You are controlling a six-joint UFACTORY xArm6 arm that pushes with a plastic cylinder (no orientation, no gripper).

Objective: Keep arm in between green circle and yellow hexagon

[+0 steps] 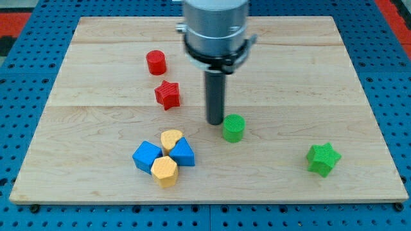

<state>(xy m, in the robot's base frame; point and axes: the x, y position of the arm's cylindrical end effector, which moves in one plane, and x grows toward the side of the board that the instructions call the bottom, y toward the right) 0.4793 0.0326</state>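
- Jaws: none here; only my tip (214,122), just left of and almost touching the green circle (234,128) at the board's (359,83) middle.
- Yellow hexagon (164,171) lies toward the bottom-left corner; the gap between both blocks runs down-left from my tip.

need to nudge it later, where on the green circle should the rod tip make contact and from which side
No pincer here, so it is a push, not a grip. Meet the green circle on its upright curved side wall, aimed through its centre, since a round block slips off an off-centre push. My tip sits just at its upper left, so that side seems easiest, though it would send it away from the yellow hexagon.
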